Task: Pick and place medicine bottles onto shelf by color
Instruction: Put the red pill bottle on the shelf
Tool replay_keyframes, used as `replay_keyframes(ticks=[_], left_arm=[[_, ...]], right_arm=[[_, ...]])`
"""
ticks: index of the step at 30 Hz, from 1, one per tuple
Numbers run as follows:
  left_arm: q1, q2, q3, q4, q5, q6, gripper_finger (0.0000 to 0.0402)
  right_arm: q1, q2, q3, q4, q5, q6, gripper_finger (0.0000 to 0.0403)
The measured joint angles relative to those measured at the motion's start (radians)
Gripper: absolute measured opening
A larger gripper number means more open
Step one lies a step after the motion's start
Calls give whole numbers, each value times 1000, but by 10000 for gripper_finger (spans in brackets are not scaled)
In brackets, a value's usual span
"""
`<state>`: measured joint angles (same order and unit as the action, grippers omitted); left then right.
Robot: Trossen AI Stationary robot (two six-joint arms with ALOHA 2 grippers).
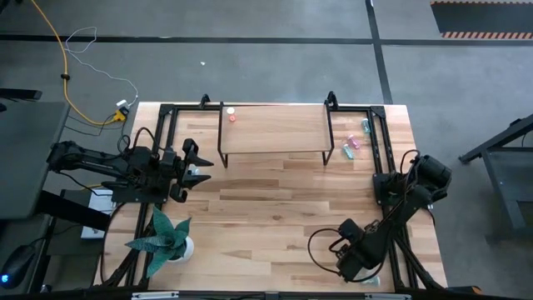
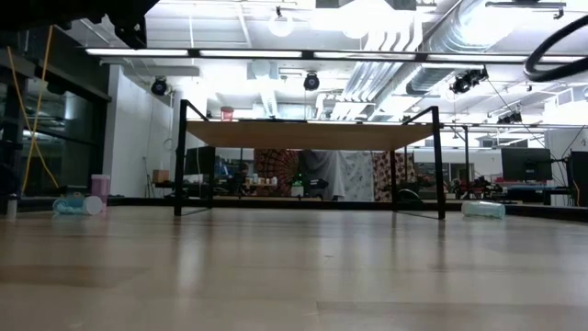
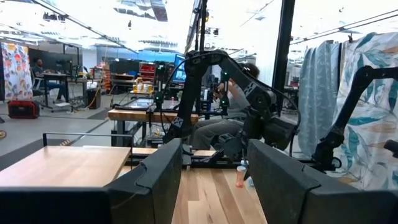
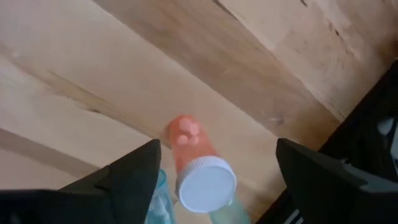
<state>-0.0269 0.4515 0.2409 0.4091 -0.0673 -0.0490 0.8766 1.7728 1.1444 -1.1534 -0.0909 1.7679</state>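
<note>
Bottles here look light, rigid and smooth-sided, so likely to roll or squirt out of a pinch; I would take one across the body just below the white cap, jaws square to it. Left to right in the high view: the left gripper (image 1: pixel 198 166) waits at the table's left edge beside the potted plant (image 1: pixel 163 237), fingers parted, nothing between them. The shelf (image 1: pixel 275 129) stands at the far middle with a red-orange bottle (image 1: pixel 231 117) on its left end. To its right, a small cluster of teal and pink bottles (image 1: pixel 356 144) lies on the table near the black frame. The right gripper (image 1: pixel 354 260) is down at the near right edge, fingers spread wide, holding nothing yet. The right wrist view shows best why it is there: an orange bottle (image 4: pixel 194 163) with a white cap sits between its fingers (image 4: pixel 127 175), with a pale teal one touching it below; the overhead picture hides these under the arm. The low view adds bottles on the table at either side of the shelf, which the left wrist view barely catches.
</note>
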Motion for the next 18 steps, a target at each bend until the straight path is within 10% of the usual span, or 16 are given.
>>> replay_keyframes(ticks=[18], left_arm=[[0,0,0,0,0,-2,172]], right_arm=[[-2,-1,-1,55,0,-98,194]])
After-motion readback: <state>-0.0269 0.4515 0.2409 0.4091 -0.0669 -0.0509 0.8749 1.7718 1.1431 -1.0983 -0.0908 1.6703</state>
